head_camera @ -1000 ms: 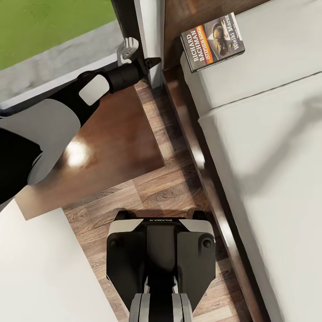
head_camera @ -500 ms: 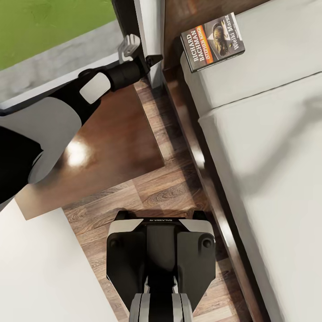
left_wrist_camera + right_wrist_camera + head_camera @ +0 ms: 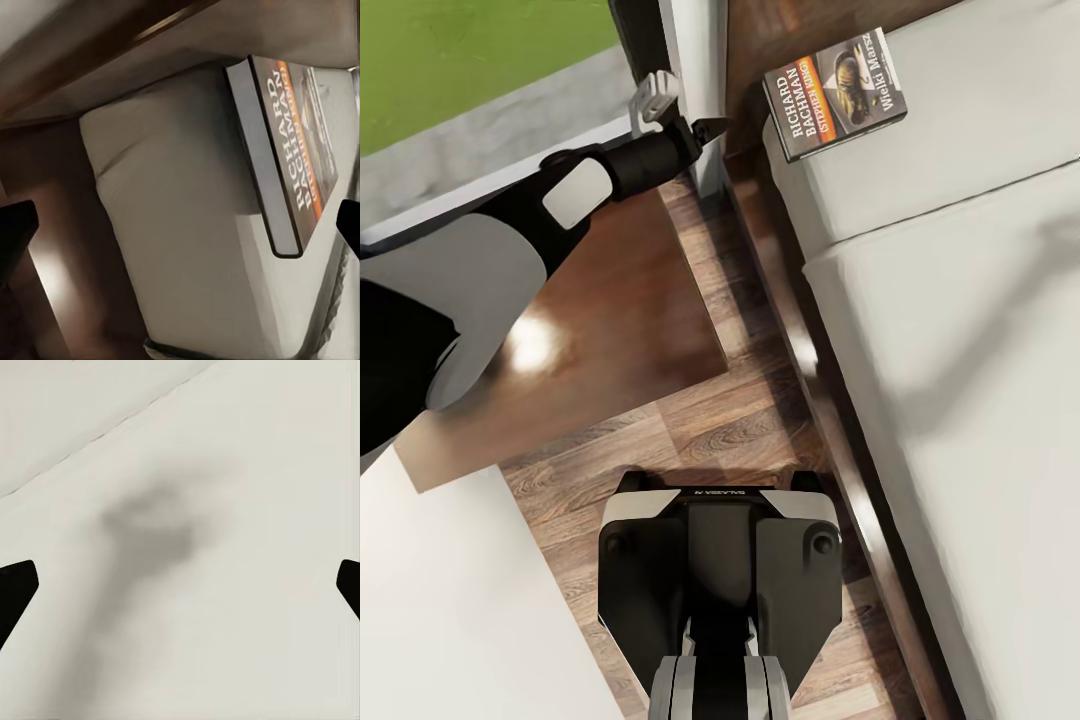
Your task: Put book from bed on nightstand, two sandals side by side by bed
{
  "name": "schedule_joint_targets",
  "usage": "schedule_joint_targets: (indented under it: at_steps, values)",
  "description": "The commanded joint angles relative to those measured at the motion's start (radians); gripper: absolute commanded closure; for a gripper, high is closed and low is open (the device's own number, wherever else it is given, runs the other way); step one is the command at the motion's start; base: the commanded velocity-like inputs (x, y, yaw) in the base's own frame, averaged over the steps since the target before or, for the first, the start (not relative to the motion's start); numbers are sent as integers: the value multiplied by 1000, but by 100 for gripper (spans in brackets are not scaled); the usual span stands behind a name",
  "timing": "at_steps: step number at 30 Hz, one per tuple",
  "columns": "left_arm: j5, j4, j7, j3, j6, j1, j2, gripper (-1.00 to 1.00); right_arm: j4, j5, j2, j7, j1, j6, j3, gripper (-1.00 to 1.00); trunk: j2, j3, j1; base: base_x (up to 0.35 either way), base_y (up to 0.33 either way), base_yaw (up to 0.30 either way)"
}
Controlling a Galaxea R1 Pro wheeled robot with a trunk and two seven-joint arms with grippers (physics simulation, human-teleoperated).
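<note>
The left gripper (image 3: pixel 682 108) hangs wide open and empty over the far edge of the nightstand (image 3: pixel 610 320), beside the bed (image 3: pixel 960 330). The book (image 3: pixel 836 92) lies just beyond it at the pillow's corner, apart, reading "RICHARD BACHMAN", "STEPHEN KING" and "Wielki Marsz". The right gripper (image 3: pixel 180 585), also spread and empty, hovers above bare mattress.

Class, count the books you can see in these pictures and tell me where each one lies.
1. The book lies on the corner of the bed nearest the headboard, slightly overhanging its edge. Others may lie outside the views.
</note>
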Motion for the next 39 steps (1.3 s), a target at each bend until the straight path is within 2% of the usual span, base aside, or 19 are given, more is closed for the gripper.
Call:
schedule_joint_targets:
  at_steps: [1,22,39]
  values:
    - [10,1,-2,-4,6,-1,0,-100,1,4,0,6,-2,3,0,-100,-1,-1,0,0,0,-54]
    - [12,1,-2,-3,-8,-3,-2,-100,1,6,-1,6,-2,3,0,-100,-1,-1,0,0,0,-187]
    - [14,1,-2,-2,-13,-3,1,-100,26,5,-2,6,-2,2,0,-100,-1,-1,0,0,0,-39]
